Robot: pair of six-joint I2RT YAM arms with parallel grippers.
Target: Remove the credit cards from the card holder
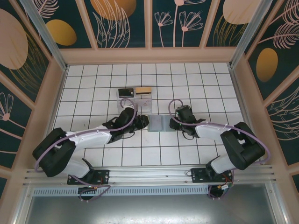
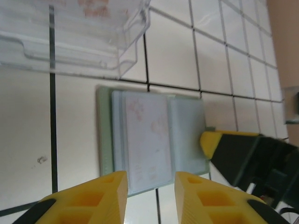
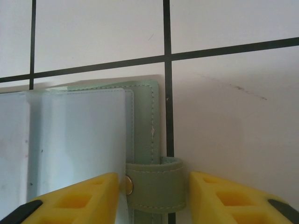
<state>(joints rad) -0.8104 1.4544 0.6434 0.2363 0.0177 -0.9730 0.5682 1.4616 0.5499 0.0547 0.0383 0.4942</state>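
Open card holder [image 1: 156, 123] flat at tabletop [image 1: 187, 84] centre, left fingers [image 2: 112, 186] apart at its edge, right fingers [image 3: 93, 193] apart astride its snap strap [image 3: 156, 184]

text: none legible | card holder [image 2: 154, 135]: faint reddish print (too blurred to read) | labels: none

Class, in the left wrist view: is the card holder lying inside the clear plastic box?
No, the card holder lies open on the white tiles, apart from the clear plastic box.
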